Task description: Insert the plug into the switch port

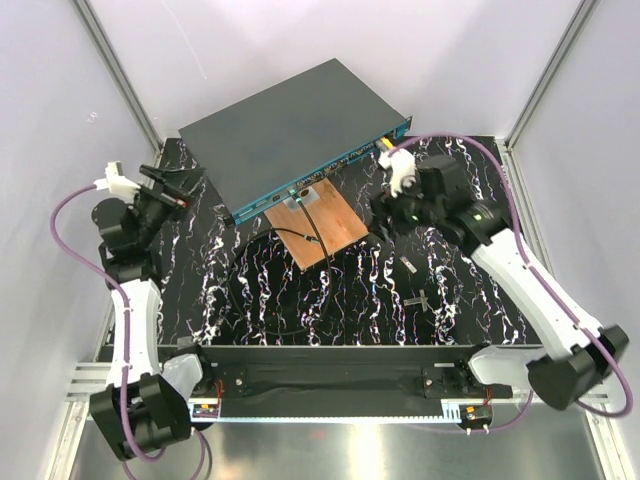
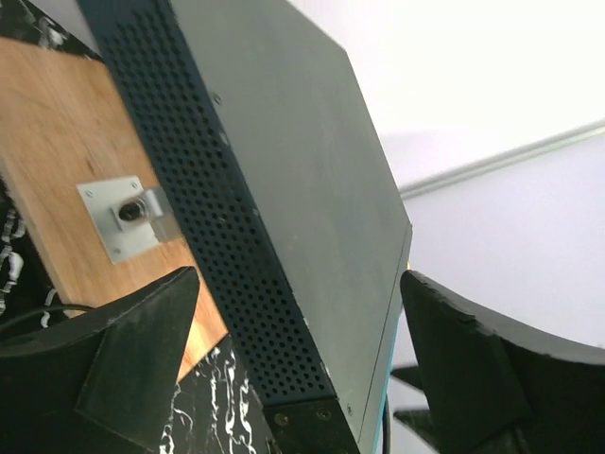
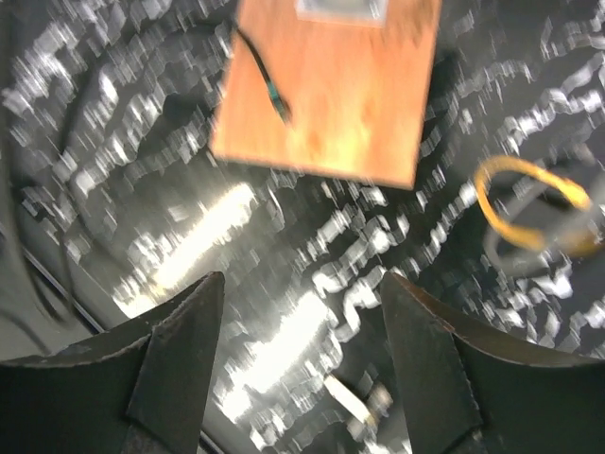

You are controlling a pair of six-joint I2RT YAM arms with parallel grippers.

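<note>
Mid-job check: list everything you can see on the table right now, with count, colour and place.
switch: one, dark grey with a teal front face, far centre of the table, set at an angle.
board: one, copper-brown, just in front of the switch's front face.
metal plate: one, silver, with a connector, on the board's far edge.
black cable: one, thin, lying across the board.
yellow cable: one, at the right end of the switch's front; whether it is seated is unclear.
small loose parts: two, one pale and one dark, right of centre.
table: one, black with white marbling.
left gripper: open, at the switch's left corner.
right gripper: open, over the table near the board, holding nothing.
</note>
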